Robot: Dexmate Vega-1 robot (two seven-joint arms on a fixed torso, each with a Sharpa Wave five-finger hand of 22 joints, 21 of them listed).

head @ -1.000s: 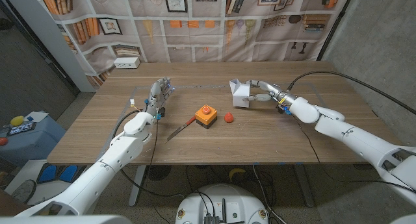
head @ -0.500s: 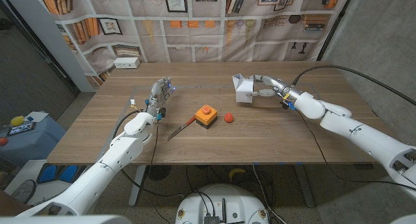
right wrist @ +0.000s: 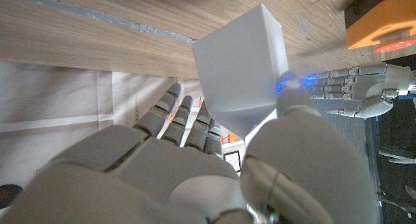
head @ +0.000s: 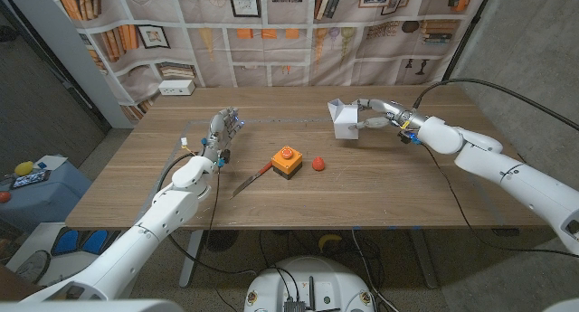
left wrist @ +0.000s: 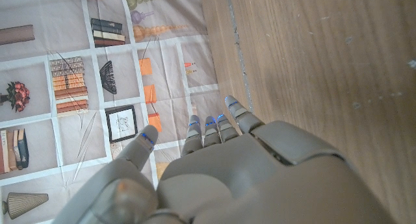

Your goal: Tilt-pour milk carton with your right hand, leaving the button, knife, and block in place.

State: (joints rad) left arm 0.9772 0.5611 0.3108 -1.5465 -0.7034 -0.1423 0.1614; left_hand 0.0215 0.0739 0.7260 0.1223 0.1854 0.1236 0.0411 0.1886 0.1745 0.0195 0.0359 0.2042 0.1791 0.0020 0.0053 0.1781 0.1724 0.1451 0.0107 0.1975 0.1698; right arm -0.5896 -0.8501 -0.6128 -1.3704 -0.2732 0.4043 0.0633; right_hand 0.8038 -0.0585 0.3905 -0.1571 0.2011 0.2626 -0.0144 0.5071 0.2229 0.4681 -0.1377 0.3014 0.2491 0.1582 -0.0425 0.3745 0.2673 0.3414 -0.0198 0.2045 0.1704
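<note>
The right hand [head: 378,116] grips the white milk carton [head: 344,119] from its side, fingers wrapped round it, over the far right part of the wooden table [head: 380,199]; the carton's faces are plain, with no print or label that can be read. The left hand [head: 223,131] stands near the table's left side, fingers apart and holding nothing. The orange button box [head: 287,161] sits mid-table with the knife [head: 251,180] just to its left and the small red block [head: 318,164] near its right

No lettering, brand, number or sign can be read on anything; the plain white folded-top milk carton [head: 345,120] bears none.
</note>
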